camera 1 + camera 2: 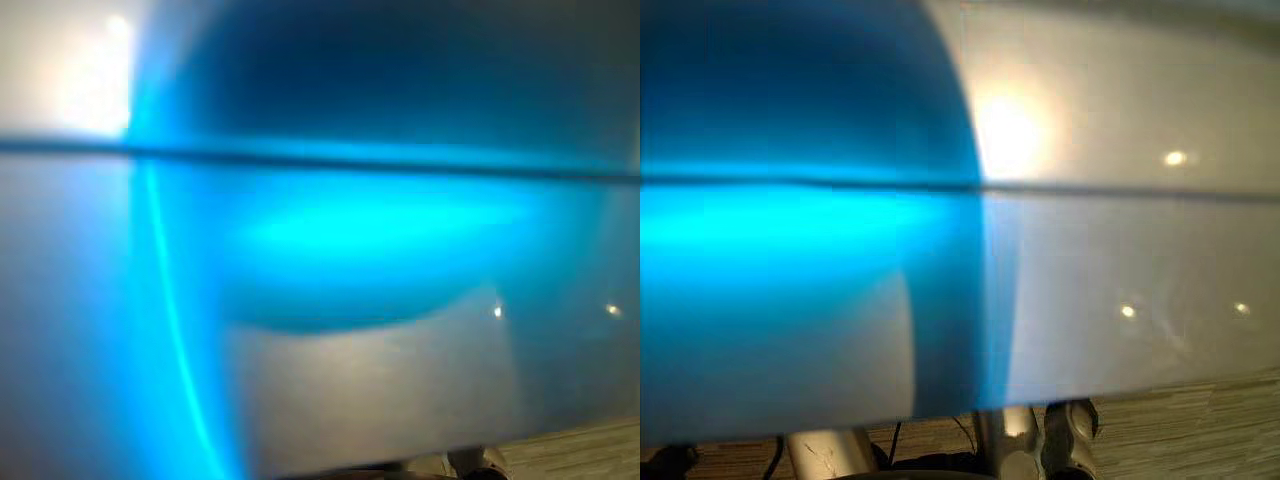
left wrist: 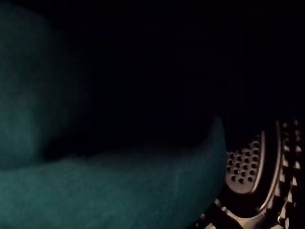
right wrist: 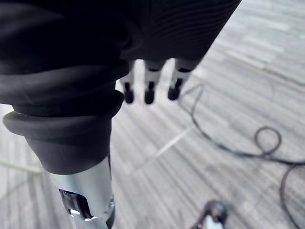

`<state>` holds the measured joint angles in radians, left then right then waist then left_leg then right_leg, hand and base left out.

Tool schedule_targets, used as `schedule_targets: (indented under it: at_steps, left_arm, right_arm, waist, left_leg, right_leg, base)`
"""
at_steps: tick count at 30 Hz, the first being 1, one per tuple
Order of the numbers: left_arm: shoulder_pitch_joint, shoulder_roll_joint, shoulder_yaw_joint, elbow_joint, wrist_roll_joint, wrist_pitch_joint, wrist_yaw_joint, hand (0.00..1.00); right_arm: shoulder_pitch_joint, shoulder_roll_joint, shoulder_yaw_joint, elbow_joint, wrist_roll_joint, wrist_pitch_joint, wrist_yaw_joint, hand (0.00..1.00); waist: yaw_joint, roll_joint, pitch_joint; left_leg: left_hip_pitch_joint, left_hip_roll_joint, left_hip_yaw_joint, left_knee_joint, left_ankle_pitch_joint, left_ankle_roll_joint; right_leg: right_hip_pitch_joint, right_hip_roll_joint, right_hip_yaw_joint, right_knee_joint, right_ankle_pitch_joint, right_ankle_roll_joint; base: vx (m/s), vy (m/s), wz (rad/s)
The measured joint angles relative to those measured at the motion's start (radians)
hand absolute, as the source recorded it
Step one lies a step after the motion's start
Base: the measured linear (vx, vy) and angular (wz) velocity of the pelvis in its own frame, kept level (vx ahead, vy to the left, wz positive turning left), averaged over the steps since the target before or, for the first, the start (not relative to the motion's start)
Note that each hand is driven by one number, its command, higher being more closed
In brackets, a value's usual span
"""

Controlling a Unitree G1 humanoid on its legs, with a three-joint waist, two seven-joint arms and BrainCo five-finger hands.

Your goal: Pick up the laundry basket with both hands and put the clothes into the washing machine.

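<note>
The washing machine's glossy pale front panel stands very close before me, with a dark horizontal seam across it and a strong blue sheen over much of it. In the left wrist view a teal cloth lies in the dark inside the machine, beside the perforated metal drum wall. My right hand hangs over the wooden floor, its fingers straight and holding nothing.
Pale wood-plank floor runs under the right hand. A strip of the same floor lies below the machine's lower edge.
</note>
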<state>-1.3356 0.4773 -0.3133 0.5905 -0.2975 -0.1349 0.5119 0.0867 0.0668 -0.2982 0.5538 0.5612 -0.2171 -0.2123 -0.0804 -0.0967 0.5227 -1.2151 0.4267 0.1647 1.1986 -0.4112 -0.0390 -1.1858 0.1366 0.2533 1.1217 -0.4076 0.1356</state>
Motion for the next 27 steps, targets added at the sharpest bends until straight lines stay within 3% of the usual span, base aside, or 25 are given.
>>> schedule_targets:
  at_steps: [5, 11, 15, 18, 21, 23, 27]
  left_arm:
    - [-0.011, 0.004, -0.008, 0.022, 0.149, 0.039, 0.013, 0.00]
    - [-0.028, -0.056, -0.007, 0.130, 0.327, 0.122, -0.018, 0.00]
    - [-0.020, -0.116, 0.039, 0.206, 0.351, 0.146, -0.065, 0.00]
    - [0.056, -0.196, 0.154, 0.207, 0.345, 0.152, -0.094, 0.00]
    - [0.204, -0.313, 0.276, 0.206, 0.102, 0.129, -0.099, 0.00]
    - [0.266, -0.357, 0.302, 0.205, -0.019, 0.102, -0.100, 0.00]
    - [0.502, -0.426, 0.325, 0.126, -0.155, 0.055, -0.096, 0.00]
  right_arm:
    - [0.014, -0.009, 0.001, 0.002, 0.020, -0.009, 0.000, 0.00]
    - [0.014, -0.008, 0.007, 0.013, 0.022, -0.013, 0.002, 0.00]
    - [0.013, -0.007, 0.033, 0.020, 0.027, -0.012, 0.002, 0.00]
    - [0.005, -0.007, 0.032, 0.038, 0.026, 0.000, 0.002, 0.00]
    - [-0.012, 0.003, 0.032, 0.064, 0.023, 0.026, 0.000, 0.00]
    - [-0.026, 0.006, 0.038, 0.067, 0.016, 0.029, -0.002, 0.00]
    - [-0.034, 0.006, 0.040, 0.055, -0.014, 0.031, -0.023, 0.00]
  waist:
    - [-0.012, 0.000, 0.000]
    - [-0.017, 0.000, 0.000]
    - [-0.017, 0.000, 0.000]
    - [-0.022, 0.000, 0.000]
    - [-0.020, 0.001, -0.001]
    - [-0.023, 0.001, -0.003]
    - [-0.022, 0.001, -0.009]
  left_leg:
    - [-0.005, 0.003, -0.002, 0.006, 0.001, 0.001]
    - [0.000, -0.016, -0.026, 0.005, 0.005, 0.006]
    - [0.028, -0.030, -0.027, -0.013, 0.009, 0.007]
    - [0.086, -0.045, -0.019, -0.054, 0.015, 0.007]
    - [0.220, -0.072, 0.004, -0.184, 0.059, 0.002]
    - [0.290, -0.095, 0.016, -0.284, 0.096, 0.000]
    - [0.494, -0.131, 0.068, -0.492, 0.161, -0.013]
  right_leg:
    - [-0.001, 0.000, -0.003, 0.003, 0.006, 0.002]
    - [0.021, -0.014, -0.029, 0.007, 0.006, 0.003]
    - [0.052, -0.027, -0.034, -0.008, 0.006, 0.003]
    - [0.115, -0.043, -0.036, -0.052, 0.006, 0.003]
    - [0.252, -0.079, -0.054, -0.180, 0.034, -0.009]
    - [0.323, -0.102, -0.062, -0.278, 0.072, -0.015]
    - [0.505, -0.138, -0.066, -0.474, 0.144, -0.021]
  base:
    - [-0.04, 0.044, 0.00]
    - [-0.01, 0.036, 0.11]
    - [0.00, 0.019, 0.12]
    - [0.05, 0.020, 0.12]
    - [0.11, -0.009, 0.27]
    - [0.12, -0.007, 0.21]
    - [0.17, -0.008, 0.05]
